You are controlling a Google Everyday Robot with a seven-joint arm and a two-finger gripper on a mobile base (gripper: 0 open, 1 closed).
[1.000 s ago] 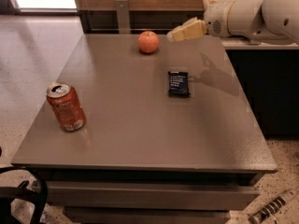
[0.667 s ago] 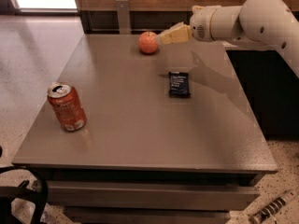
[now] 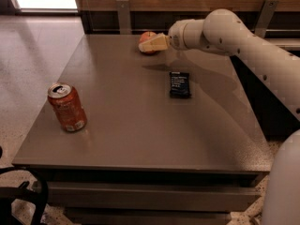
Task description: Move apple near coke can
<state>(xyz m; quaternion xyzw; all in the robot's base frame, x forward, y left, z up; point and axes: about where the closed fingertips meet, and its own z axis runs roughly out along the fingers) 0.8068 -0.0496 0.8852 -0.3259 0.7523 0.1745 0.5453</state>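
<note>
The red-orange apple (image 3: 147, 36) sits near the far edge of the grey table (image 3: 140, 121), partly hidden by my gripper. My gripper (image 3: 144, 44), with cream-coloured fingers, reaches in from the right on the white arm and overlaps the apple's front. The coke can (image 3: 67, 107), orange-red with a silver top, stands upright near the table's front left, far from the apple.
A flat dark blue snack packet (image 3: 179, 84) lies right of the table's middle. A wooden wall with metal brackets (image 3: 123, 14) runs behind the table. A dark counter stands at the right. The floor lies to the left.
My gripper has moved left from beside the apple's right side until it overlaps the apple. The apple, can and packet have not moved.
</note>
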